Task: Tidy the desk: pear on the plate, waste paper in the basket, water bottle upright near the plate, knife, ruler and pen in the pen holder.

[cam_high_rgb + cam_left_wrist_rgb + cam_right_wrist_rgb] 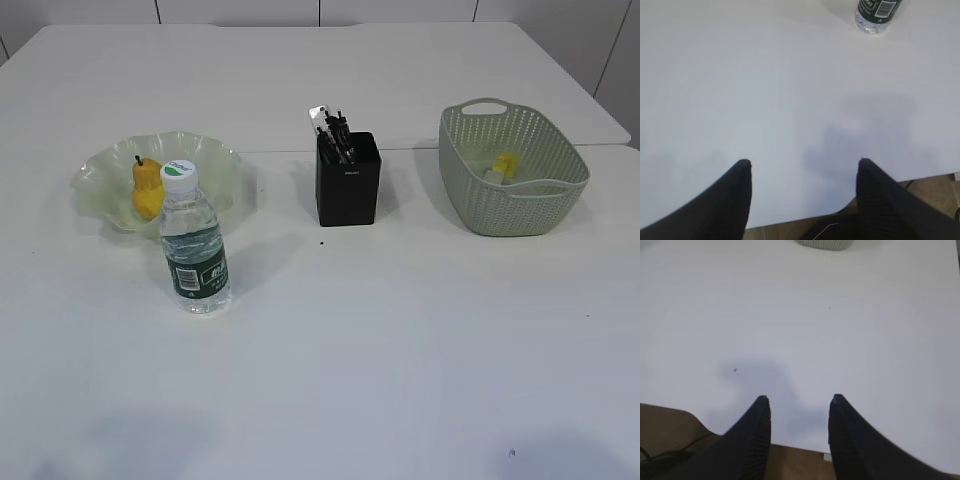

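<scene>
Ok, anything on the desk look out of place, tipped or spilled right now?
Nothing stands out. The pear sits on the plate, the water bottle stands upright just in front of it, the pen holder is upright with items inside, and yellow waste paper lies in the basket. No spills visible.

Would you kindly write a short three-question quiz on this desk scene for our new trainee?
1. True or false: the pear lies on the plate.
2. Where does the bottle stand? A) upright in front of the plate B) on its side by the basket C) inside the pen holder
3. Fill in: the yellow paper lies in the ____.

Key: 1 true; 2 A; 3 basket.
</scene>
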### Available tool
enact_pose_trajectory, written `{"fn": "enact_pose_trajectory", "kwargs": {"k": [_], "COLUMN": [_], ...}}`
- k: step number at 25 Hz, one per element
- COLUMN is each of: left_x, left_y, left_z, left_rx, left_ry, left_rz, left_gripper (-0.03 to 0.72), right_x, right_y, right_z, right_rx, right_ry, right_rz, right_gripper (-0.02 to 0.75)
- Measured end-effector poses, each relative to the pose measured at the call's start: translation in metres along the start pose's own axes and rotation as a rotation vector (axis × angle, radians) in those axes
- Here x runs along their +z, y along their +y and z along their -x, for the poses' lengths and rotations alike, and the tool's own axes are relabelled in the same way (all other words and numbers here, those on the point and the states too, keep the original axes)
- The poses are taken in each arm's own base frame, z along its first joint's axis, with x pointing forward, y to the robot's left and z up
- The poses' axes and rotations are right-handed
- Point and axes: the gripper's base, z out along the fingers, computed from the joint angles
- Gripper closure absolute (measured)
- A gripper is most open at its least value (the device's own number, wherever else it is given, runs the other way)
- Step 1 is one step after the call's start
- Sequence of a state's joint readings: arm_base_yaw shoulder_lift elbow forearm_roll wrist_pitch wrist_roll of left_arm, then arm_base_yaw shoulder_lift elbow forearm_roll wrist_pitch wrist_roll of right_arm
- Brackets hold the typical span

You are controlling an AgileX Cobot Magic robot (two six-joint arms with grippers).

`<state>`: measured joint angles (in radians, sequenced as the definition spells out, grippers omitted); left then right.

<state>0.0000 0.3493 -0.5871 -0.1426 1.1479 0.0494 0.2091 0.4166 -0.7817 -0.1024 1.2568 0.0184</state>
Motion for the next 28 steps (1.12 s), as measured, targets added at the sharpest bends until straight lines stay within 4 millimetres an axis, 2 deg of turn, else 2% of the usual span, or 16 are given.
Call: {"fn": "enact_pose_trajectory", "kwargs": {"k": [6,12,17,25,28], "left_x": [-0.005,-0.021,-0.03,-0.03,-0.03], "left_y": [-0.001,-0.003,-0.004,0.0,0.006], "left_z": [-0.018,-0.032,-0.045,-0.046,-0.045], "left_rx": [0.006,0.021,0.034,0.046,0.064], "left_ry": [-0.067,-0.202,-0.283,-0.28,-0.286], "left_rz": [-0.002,-0.006,-0.007,0.037,0.101], "left_gripper": [0.222,0.222,0.222,0.222,0.222], "right_x": [-0.031,-0.04,-0.028,0.002,0.005], "right_y": [-0.003,-0.003,-0.002,0.001,0.001], "right_z": [-0.039,-0.073,-0.078,-0.086,-0.085], "right_rx": [0.031,0.052,0.05,0.038,0.037], "right_ry": [-0.204,-0.336,-0.301,-0.191,-0.209], "right_rz": [-0.005,-0.006,-0.005,-0.007,-0.004], "right_gripper": [0.444,0.444,0.444,0.444,0.444]}}
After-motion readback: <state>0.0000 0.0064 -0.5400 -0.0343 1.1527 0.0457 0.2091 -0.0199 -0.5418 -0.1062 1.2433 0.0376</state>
